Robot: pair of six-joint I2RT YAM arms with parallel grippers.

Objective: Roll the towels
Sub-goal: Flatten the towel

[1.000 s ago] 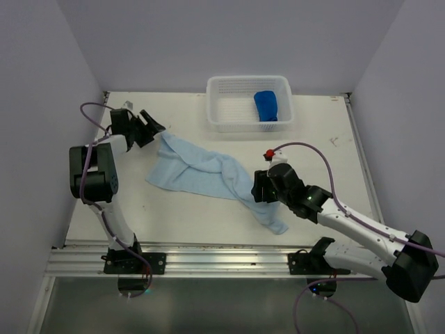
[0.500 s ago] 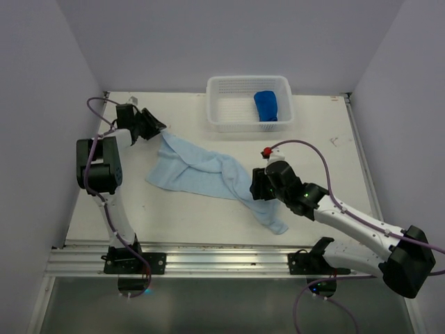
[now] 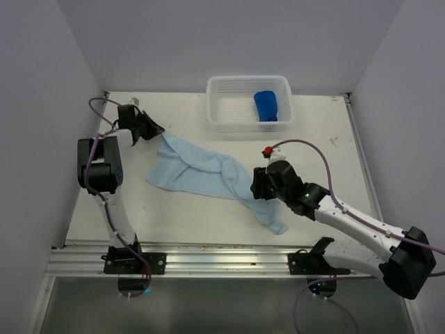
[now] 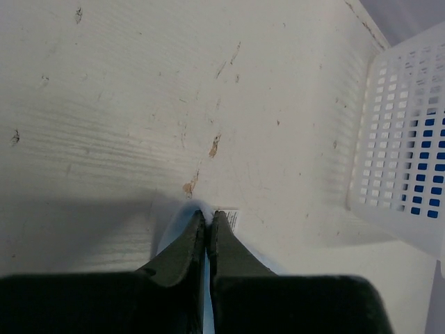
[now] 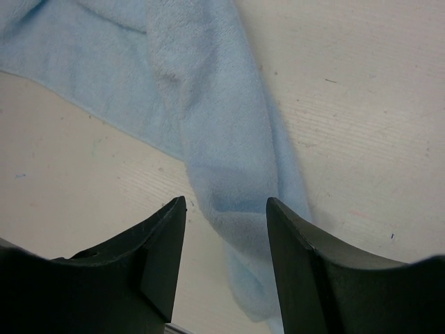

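The pale sky-blue towel (image 3: 208, 172) lies crumpled across the table middle, stretching from far left to near right. My left gripper (image 3: 157, 130) is shut on its far-left corner; a sliver of pale cloth and its white label show between the fingertips (image 4: 196, 236). My right gripper (image 3: 259, 186) hangs open just above the towel's narrow near-right end (image 5: 229, 160), one finger on each side of it, not touching. The dark royal blue towel (image 3: 266, 105) sits bunched inside the white basket (image 3: 229, 118).
The white perforated basket (image 4: 407, 160) stands at the back centre, close to the right of my left gripper. Grey walls enclose left, right and back. A metal rail (image 3: 208, 261) runs along the near edge.
My left gripper has shut onto the pale towel's far-left corner. The right gripper crept slightly over the towel's near end, still open.
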